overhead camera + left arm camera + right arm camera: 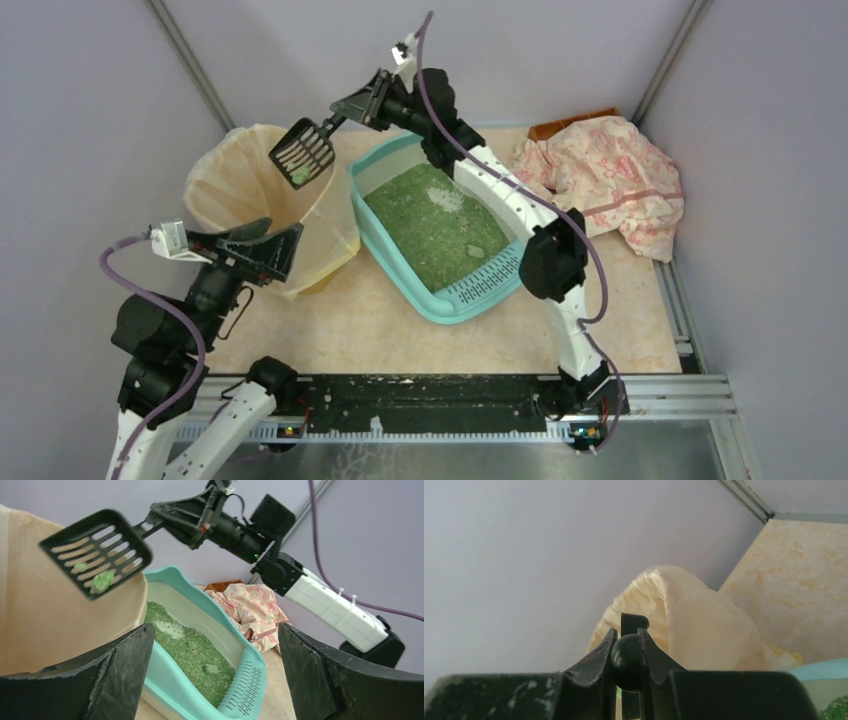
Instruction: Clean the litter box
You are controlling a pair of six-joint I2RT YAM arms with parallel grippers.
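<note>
The large teal plastic litter box (480, 288), green granules inside, sits mid-table beside a beige bag-lined bin (215, 185). Over the bin, the right gripper (342, 108) clenches the handle of a black slotted scoop (303, 152) carrying a green clump. The left gripper (282, 232) hangs at the bin's near rim, jaws spread, empty.

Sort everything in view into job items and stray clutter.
Job: teal rounded plastic litter box with green granules; black slotted plastic scoop, held by right gripper; beige bag-lined bin.
Lying about: pink floral crumpled cloth; brown flat object behind it.
</note>
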